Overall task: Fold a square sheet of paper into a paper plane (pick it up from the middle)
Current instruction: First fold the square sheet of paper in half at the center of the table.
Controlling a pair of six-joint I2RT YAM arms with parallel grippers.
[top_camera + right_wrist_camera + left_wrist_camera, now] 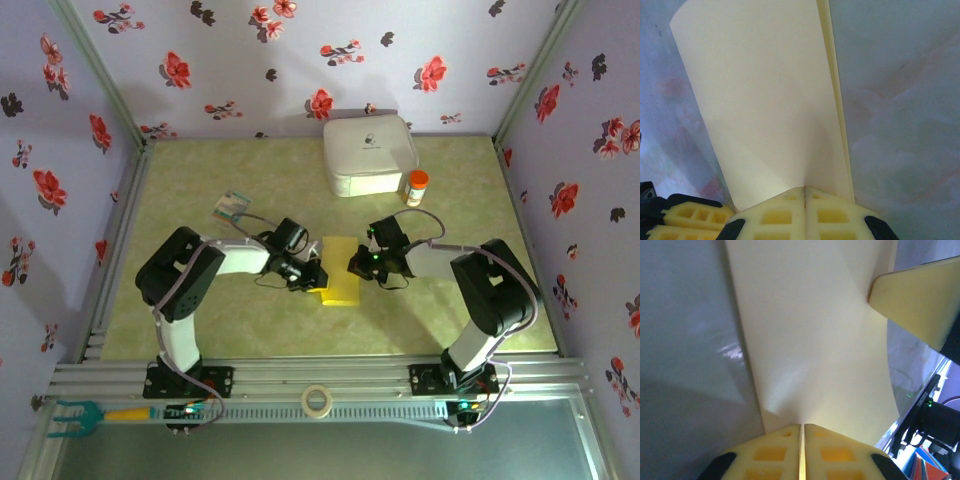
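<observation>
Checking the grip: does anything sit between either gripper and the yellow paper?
Nothing visible. The left gripper is still slightly open around the paper and the right gripper is shut on it, from opposite sides. The box and bottle stand apart, farther back.

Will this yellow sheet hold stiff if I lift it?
Probably floppy: the sheet curves away from the left gripper. Likely light, being thin. The right gripper pinches just its edge, so it may slip or tear.
</observation>
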